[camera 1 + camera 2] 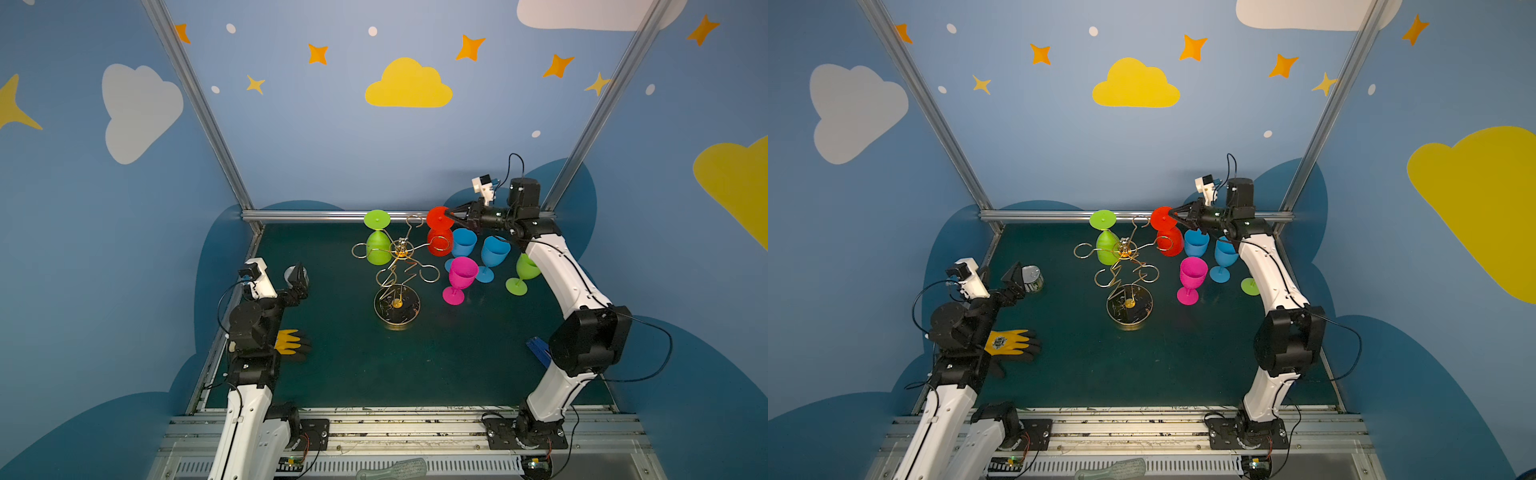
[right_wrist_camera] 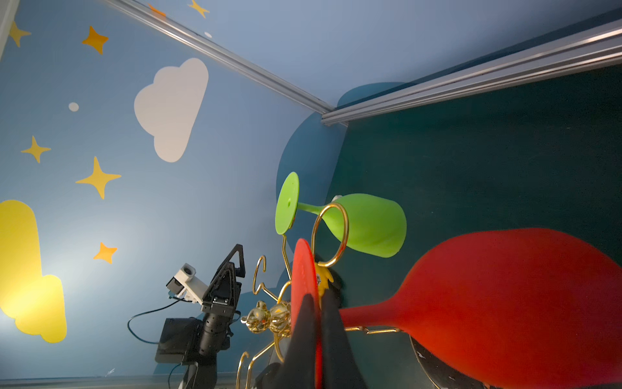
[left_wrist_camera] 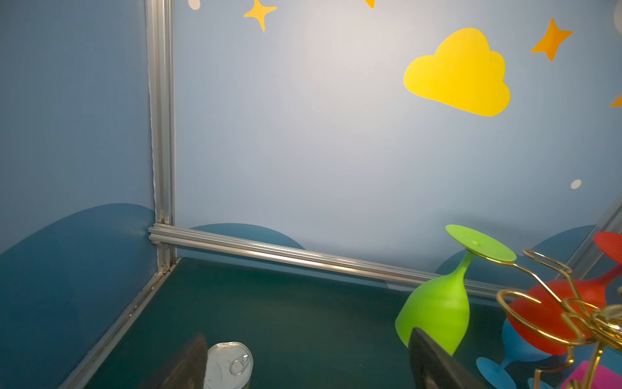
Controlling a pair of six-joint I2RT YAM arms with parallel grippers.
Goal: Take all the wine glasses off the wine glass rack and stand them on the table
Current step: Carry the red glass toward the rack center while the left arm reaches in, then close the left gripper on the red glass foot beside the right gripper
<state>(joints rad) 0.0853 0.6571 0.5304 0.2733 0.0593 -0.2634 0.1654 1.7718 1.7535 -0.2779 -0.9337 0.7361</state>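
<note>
Blue walls painted with clouds and stars close in a dark green table (image 1: 353, 365), and the wine glass rack (image 1: 401, 249) stands near its middle. Two glasses hang from it upside down, foot up and bowl down. The green wine glass (image 1: 377, 249) is on the far left arm and the red wine glass (image 1: 439, 243) on the far right arm.

We see the right gripper (image 1: 451, 214) reaching in level from the right. Its jaws are closed on the rim of the red glass's foot disc, and the right wrist view shows the black fingers (image 2: 304, 323) pinching that disc edge-on. The glass's long axis runs roughly vertical, with the stem dropping away below the jaws towards the gold loop. We cannot tell whether the stem is clear of that loop. We judge that the coming move draws the foot outward, away from the central pole and towards the right arm.

The left gripper (image 1: 297, 276) sits well apart at the left edge with its jaws wide and empty, beside a sealed tin can (image 1: 1033, 279).

Four glasses stand upright to the right of the rack, and none of them shows anything inside:
- a blue glass (image 1: 463, 243)
- a second blue glass (image 1: 494, 251)
- a pink glass (image 1: 462, 272)
- a green glass (image 1: 525, 268)
</note>
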